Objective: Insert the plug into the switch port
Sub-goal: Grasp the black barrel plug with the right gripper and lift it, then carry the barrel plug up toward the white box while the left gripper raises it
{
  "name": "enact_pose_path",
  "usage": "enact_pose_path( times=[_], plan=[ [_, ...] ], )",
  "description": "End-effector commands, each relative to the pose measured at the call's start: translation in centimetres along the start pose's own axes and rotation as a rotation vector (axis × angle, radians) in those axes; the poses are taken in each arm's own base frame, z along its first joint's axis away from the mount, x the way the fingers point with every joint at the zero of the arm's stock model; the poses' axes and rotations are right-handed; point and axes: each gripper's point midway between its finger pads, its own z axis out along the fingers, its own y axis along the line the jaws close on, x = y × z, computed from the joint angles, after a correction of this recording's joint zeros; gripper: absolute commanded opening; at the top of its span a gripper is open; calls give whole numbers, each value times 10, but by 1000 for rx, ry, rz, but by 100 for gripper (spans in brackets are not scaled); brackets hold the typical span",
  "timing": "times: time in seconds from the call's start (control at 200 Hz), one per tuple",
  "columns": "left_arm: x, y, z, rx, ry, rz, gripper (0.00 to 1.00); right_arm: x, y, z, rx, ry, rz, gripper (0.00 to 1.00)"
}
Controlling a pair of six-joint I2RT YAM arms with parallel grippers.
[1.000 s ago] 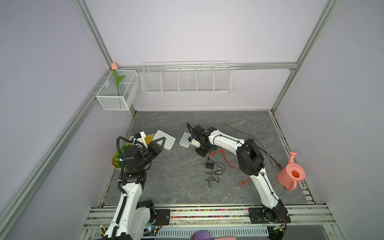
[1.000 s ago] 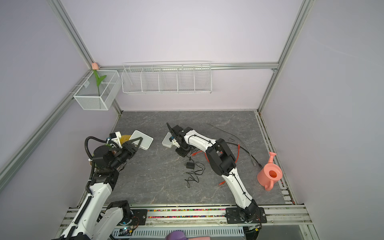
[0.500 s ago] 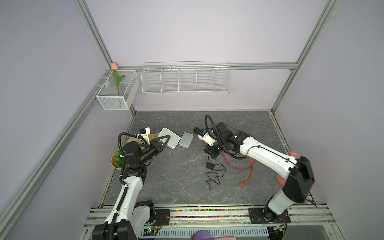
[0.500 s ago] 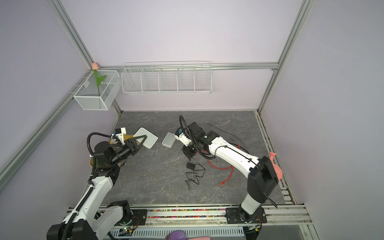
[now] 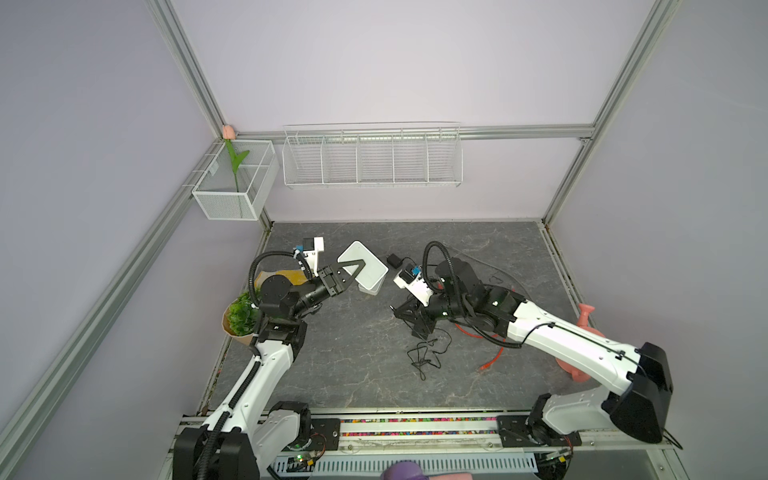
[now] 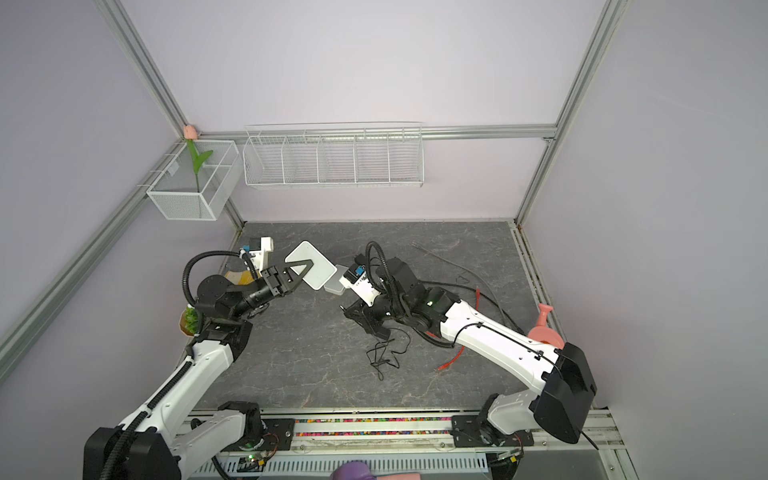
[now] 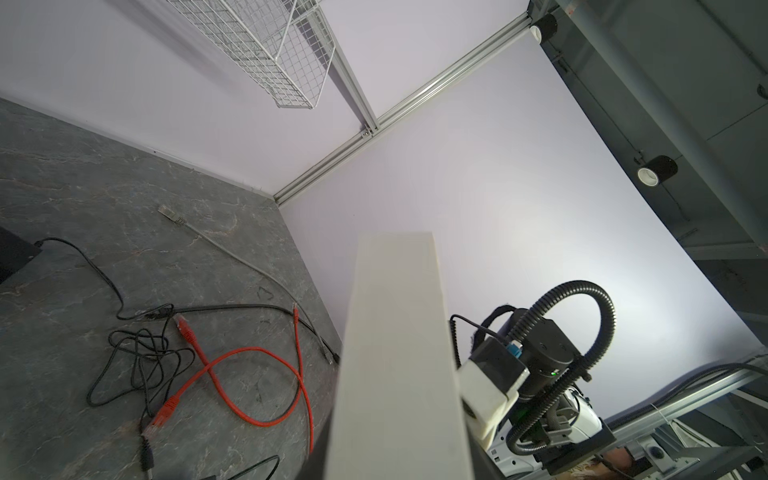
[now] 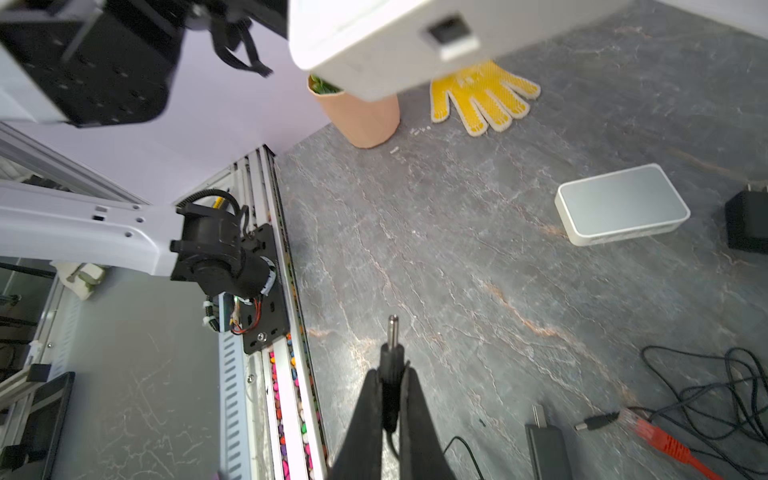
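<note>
My left gripper (image 5: 359, 268) is shut on a white switch (image 5: 365, 270) (image 6: 312, 266) and holds it above the table. In the left wrist view its edge (image 7: 395, 353) fills the middle. In the right wrist view its side face (image 8: 395, 54) shows a dark square port (image 8: 446, 30). My right gripper (image 8: 390, 376) (image 5: 392, 308) is shut on a black barrel plug (image 8: 391, 345). The metal tip sticks out past the fingers. It sits lower than the held switch and to its right, pointing left. A thin black cord (image 5: 424, 353) trails from it.
A second, greyish switch (image 8: 621, 203) (image 6: 334, 284) lies flat under the held one. Black adapters (image 8: 748, 224) (image 5: 395, 261), a red cable (image 7: 249, 374), a grey cable (image 7: 232, 249), a yellow glove (image 8: 484, 97), a potted plant (image 5: 241, 320) and a pink watering can (image 5: 582, 328) lie around.
The left gripper has carried the white switch right, toward the middle. The right arm has swung its elbow out right, and its gripper with the plug has come forward, away from the grey switch.
</note>
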Motion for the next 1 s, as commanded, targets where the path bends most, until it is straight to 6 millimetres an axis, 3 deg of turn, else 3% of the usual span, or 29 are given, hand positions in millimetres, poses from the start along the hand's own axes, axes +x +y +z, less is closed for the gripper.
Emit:
enact_pose_path(
  times=[0.0, 0.265, 0.655, 0.995],
  plan=[
    [-5, -30, 2, 86, 19, 57, 0, -23, 22, -18, -61, -108, -24, 6],
    [-3, -46, 1, 159, 36, 35, 0, -41, 30, -35, -58, -157, -67, 6],
    [-4, -87, -4, 322, 68, -83, 0, -69, 44, -59, -72, -214, -91, 7],
    [-3, -94, -9, 382, 56, -215, 0, -85, 47, -80, -51, -241, -67, 7]
  ],
)
